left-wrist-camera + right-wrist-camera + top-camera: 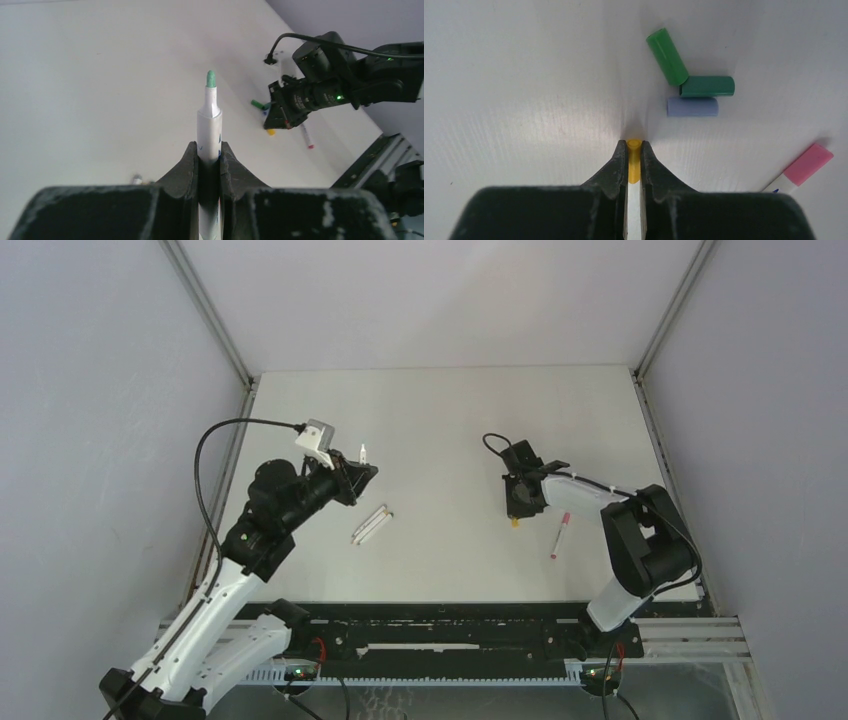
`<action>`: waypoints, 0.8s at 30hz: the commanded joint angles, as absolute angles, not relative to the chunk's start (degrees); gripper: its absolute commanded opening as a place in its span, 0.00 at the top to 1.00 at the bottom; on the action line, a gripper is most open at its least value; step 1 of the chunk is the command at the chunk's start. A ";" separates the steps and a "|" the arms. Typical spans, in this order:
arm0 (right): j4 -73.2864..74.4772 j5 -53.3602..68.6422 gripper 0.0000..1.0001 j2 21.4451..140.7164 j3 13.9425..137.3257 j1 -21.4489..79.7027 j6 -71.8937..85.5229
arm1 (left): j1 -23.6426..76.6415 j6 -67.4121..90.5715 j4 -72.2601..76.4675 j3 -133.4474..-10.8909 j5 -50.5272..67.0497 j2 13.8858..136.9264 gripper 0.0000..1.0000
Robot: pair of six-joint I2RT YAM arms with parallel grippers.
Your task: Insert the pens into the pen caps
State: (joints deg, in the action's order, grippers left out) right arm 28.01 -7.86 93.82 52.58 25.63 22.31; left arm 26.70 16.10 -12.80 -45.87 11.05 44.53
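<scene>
My left gripper (358, 472) (209, 146) is shut on a white pen (209, 125) with a green tip, held above the table at the left with the tip pointing away. Two more white pens (372, 525) lie side by side on the table below it. My right gripper (516, 512) (634, 145) is shut on a yellow cap (634, 162) low over the table, its open end facing away. Beyond it lie a green cap (667, 56), a darker green cap (707, 86) and a pale blue cap (692, 107), touching one another. A pen with a pink cap (808, 164) (560, 535) lies to the right.
The white table (450, 420) is walled by grey panels at the back and sides. The black rail with the arm bases (450, 635) runs along the near edge. The right arm's elbow (650, 550) stands close to the pink-capped pen.
</scene>
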 commanded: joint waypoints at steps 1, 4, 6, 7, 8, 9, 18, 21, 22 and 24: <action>29.25 -2.17 1.00 87.51 54.16 25.06 23.48 | 26.37 27.18 1.11 -39.79 13.55 42.19 1.00; 27.59 3.16 1.00 79.41 54.36 25.18 25.59 | 27.28 33.34 11.28 -35.30 15.66 42.89 1.00; 25.37 7.79 1.00 74.64 54.32 25.68 27.69 | 30.43 34.57 14.49 -33.82 15.03 43.50 1.00; 24.10 9.44 1.00 72.48 54.38 26.03 28.82 | 32.48 34.62 15.37 -33.69 14.45 43.79 1.00; 22.49 11.05 1.00 70.51 54.32 26.42 30.27 | 34.18 34.74 16.35 -33.52 13.93 44.15 1.00; 19.96 12.43 1.00 68.03 54.27 27.06 31.56 | 35.55 35.09 17.72 -33.24 13.78 44.48 1.00; -2.62 13.05 1.00 57.61 51.92 36.10 41.99 | 44.07 36.93 23.16 -33.25 14.18 48.58 1.00; -7.39 12.41 1.00 56.76 51.86 38.12 42.51 | 44.92 36.77 23.02 -34.05 15.06 49.34 1.00; -8.46 12.01 1.00 56.60 51.86 38.89 42.46 | 45.17 36.57 22.76 -34.42 15.23 49.63 1.00; -9.92 10.96 1.00 56.41 51.96 40.24 42.17 | 45.64 36.12 22.28 -35.19 15.27 49.95 1.00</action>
